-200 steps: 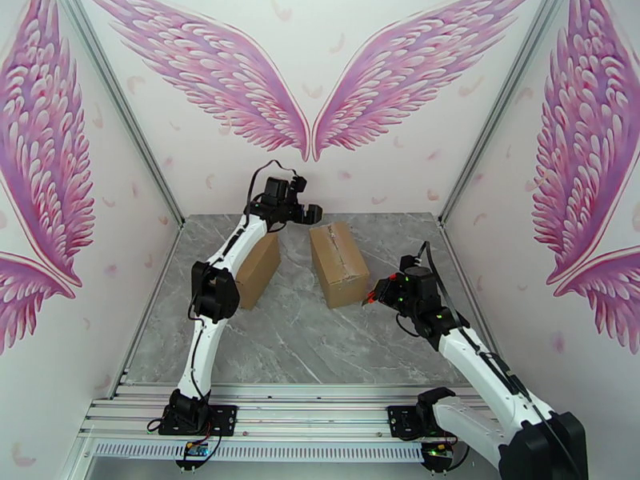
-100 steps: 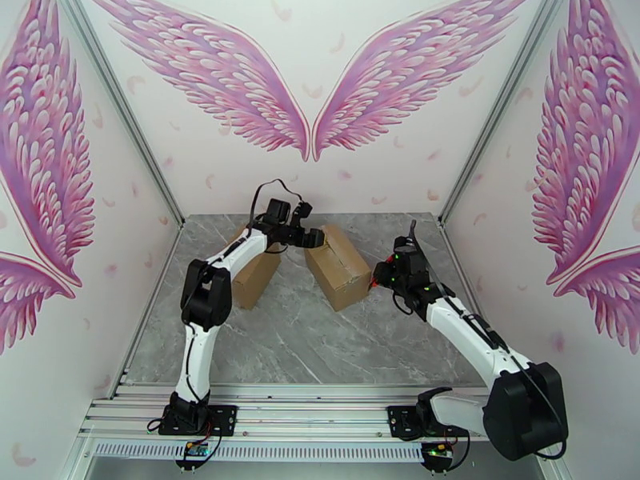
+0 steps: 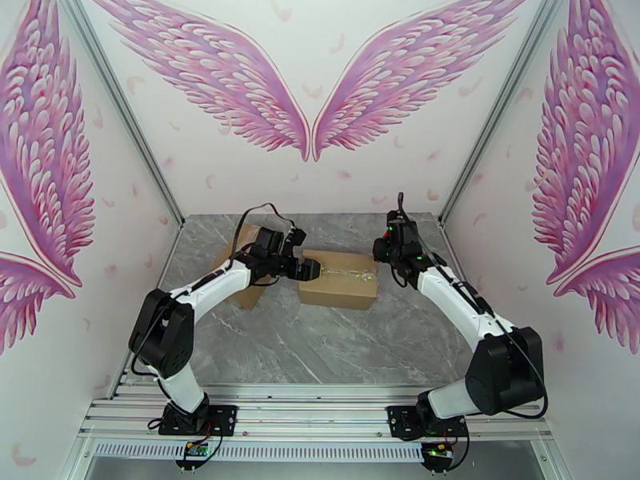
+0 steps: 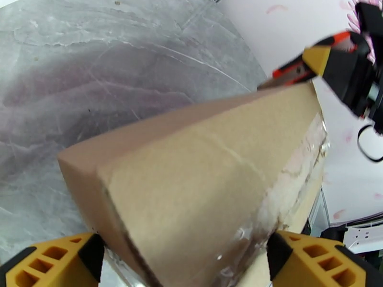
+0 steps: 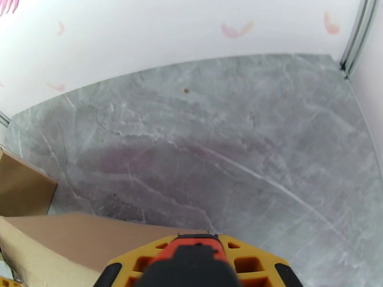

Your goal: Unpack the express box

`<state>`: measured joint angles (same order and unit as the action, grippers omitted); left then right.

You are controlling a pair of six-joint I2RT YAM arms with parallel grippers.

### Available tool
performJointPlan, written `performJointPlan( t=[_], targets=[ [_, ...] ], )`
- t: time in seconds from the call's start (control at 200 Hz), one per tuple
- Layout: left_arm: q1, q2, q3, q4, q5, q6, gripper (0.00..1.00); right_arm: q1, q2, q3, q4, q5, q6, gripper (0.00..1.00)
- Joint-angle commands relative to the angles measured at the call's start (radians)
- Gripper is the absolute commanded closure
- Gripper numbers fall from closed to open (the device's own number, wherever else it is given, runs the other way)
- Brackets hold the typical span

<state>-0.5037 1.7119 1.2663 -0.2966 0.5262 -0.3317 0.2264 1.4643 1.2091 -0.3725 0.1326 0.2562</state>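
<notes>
Partly hidden behind the left forearm, a second carton (image 3: pixel 254 296) stands at the centre left of the overhead view, with little more than a lower corner and a top edge showing. The express box (image 3: pixel 340 283) lies crosswise at the middle of the grey marble table (image 3: pixel 320 346), its left end covered by the left gripper (image 3: pixel 306 269). In the left wrist view the bottom edge cuts off the box's near end and both yellow fingers (image 4: pixel 52 261).

The left arm has its elbow pushed out to the lower left and its forearm stretched up and right to the box. Its jaws are spread about as wide as they go, clamped across the box's end with a pad against each side.

The right arm bends at the lower right and reaches up and left, bringing the right gripper (image 3: pixel 381 254) to the box's right end. Its jaws are narrowed onto an orange utility knife (image 4: pixel 292 72), whose tip sits at the box's far top corner. In the right wrist view the knife is a blur along the bottom edge, and its blade cannot be made out.

The box's faces are plain brown, with wrinkled clear tape (image 4: pixel 297 173) along the seam.
</notes>
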Motion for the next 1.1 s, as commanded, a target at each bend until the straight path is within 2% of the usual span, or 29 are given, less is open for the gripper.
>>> performJointPlan(
  t=[0.0,0.12,0.265,0.485,0.595,0.745,0.85,1.094],
  targets=[
    [0.005,-0.090,-0.009,0.002,-0.052,0.029,0.04,-0.002,-0.083,-0.010,-0.077,0.085,-0.084,1.00],
    [0.009,-0.111,0.016,-0.029,-0.080,0.070,0.03,-0.031,-0.201,-0.104,-0.099,0.106,-0.078,1.00],
    [0.031,-0.070,0.145,-0.050,-0.082,0.124,0.03,-0.035,-0.314,-0.192,-0.169,0.083,-0.049,1.00],
    [0.057,0.141,0.411,-0.130,-0.041,0.171,0.03,0.029,-0.548,-0.427,-0.194,0.024,0.117,1.00],
    [0.052,0.247,0.514,-0.179,0.010,0.173,0.04,0.071,-0.617,-0.530,-0.138,-0.036,0.239,1.00],
    [0.029,0.286,0.503,-0.173,0.039,0.184,0.05,0.152,-0.543,-0.551,0.007,-0.050,0.325,1.00],
    [0.011,0.264,0.434,-0.152,0.052,0.181,0.07,0.162,-0.431,-0.499,0.116,-0.101,0.335,1.00],
    [-0.027,0.097,0.200,-0.114,0.019,0.174,0.08,0.164,-0.210,-0.285,0.069,-0.021,0.183,1.00]
  ],
)
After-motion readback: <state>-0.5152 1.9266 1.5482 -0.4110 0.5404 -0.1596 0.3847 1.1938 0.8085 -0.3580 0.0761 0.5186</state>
